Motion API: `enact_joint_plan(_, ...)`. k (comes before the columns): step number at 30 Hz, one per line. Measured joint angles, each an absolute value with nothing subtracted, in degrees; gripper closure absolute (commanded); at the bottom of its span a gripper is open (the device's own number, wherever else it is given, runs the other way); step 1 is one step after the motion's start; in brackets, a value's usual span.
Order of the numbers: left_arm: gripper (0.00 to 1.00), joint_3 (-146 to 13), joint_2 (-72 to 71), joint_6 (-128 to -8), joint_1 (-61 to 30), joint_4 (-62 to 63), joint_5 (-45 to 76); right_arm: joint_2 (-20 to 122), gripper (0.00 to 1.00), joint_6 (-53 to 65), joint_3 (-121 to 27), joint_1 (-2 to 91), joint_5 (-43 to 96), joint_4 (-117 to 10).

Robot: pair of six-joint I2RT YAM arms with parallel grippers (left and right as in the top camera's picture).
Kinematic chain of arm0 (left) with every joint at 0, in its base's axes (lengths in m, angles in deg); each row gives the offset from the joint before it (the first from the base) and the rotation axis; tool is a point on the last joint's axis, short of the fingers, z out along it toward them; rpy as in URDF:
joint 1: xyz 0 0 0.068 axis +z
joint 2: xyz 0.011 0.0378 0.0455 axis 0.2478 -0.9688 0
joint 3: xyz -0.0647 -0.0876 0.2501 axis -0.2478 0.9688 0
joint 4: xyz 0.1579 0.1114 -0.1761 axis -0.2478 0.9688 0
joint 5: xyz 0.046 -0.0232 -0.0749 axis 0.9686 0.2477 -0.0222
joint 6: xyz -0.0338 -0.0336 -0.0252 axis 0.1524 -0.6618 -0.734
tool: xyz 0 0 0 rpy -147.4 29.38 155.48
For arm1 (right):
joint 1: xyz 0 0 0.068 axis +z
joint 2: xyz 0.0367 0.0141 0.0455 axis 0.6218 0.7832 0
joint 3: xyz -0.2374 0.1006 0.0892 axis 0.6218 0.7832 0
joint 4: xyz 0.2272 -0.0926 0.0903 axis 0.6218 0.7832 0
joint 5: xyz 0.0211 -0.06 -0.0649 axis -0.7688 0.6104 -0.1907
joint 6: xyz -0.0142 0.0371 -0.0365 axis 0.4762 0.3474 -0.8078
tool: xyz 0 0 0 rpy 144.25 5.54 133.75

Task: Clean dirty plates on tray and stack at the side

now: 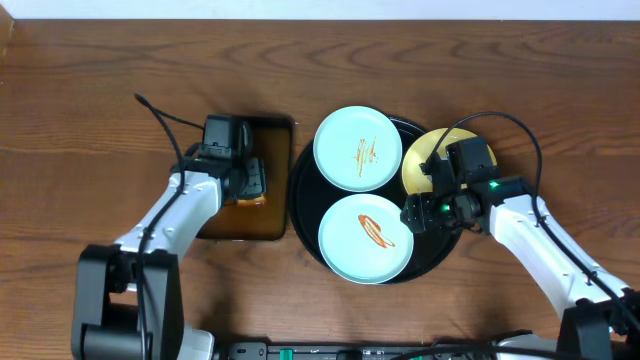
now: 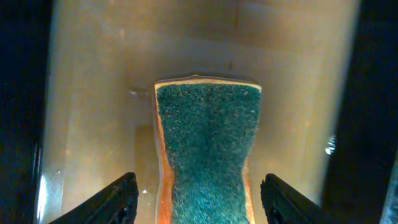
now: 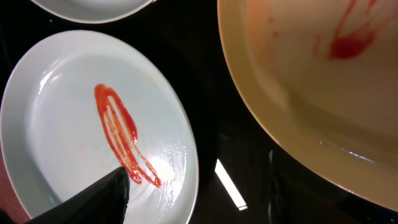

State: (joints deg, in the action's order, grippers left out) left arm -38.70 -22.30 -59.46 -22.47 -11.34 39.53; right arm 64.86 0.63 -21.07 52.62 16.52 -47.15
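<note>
Since the sponge point(image 2: 208, 143) sits left of the tray point(image 1: 298, 200), long axis running straight between our released left jaws, we'd close left; dirty plates point(image 1: 340, 135) sit on the tray, right jaws released above.

Rear plate point(image 1: 345, 135), front plate point(image 1: 345, 255): pale mint, orange-red squiggles. Third plate point(image 1: 418, 165): yellow, red smear. Tray point(image 1: 306, 200): glossy black. Sponge point(image 2: 208, 155): speckled teal, orange edges.

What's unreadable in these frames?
Right gripper: open or shut unclear overhead, where it blends into the black tray; right wrist shows two fingers, spread apart.
Yellow plate: right arm covers part overhead; edges crop it in right wrist view.
Sponge: bottom edge cuts it in left wrist view.
</note>
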Motion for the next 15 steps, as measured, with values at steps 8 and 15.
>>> enact_joint_plan(8,0.47,-38.7,-25.49,-59.86,-22.84,-12.74,40.8,64.9,0.3,0.63,-21.07,52.62,16.54,-47.42)
enact_joint_plan(15,0.67,-38.79,-25.99,-60.19,-24.37,-13.15,41.37,64.9,0.3,0.63,-21.07,52.62,16.56,-47.53)
